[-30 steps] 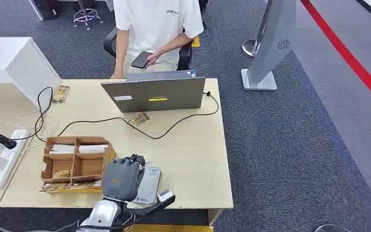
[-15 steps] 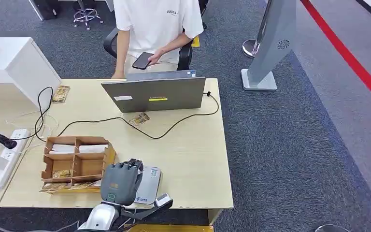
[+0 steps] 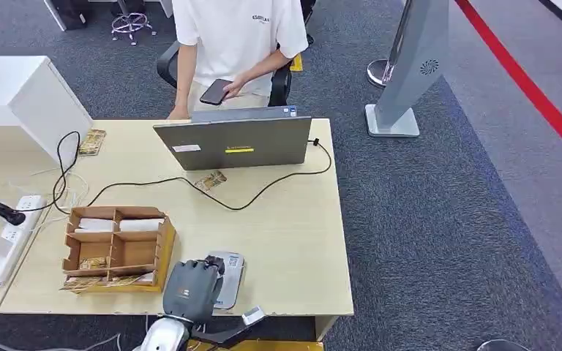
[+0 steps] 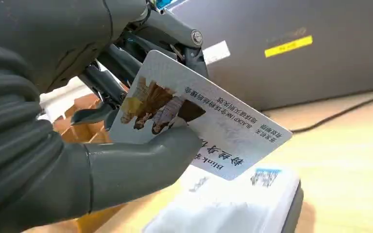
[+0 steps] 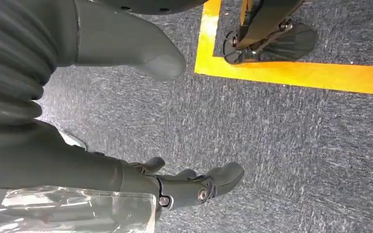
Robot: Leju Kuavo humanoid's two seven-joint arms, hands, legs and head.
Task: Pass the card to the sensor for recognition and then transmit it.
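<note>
My left hand (image 3: 190, 290) hovers at the near edge of the table, over the near part of the grey card sensor (image 3: 228, 278). In the left wrist view that hand (image 4: 77, 121) pinches a white card (image 4: 199, 116) with a picture and printed text between thumb and fingers. The card is tilted just above the white-topped sensor (image 4: 233, 204). My right hand (image 5: 141, 121) hangs over the carpet with its fingers apart and nothing in it.
A cardboard divider box (image 3: 115, 247) with cards stands left of the sensor. A grey laptop (image 3: 234, 142) and its black cable (image 3: 227, 203) lie farther back. A person in a white shirt (image 3: 238, 36) sits behind the table holding a phone. A power strip (image 3: 7, 238) lies at the left edge.
My left hand has moved down toward the sensor. The person and the things on the table have stayed put.
</note>
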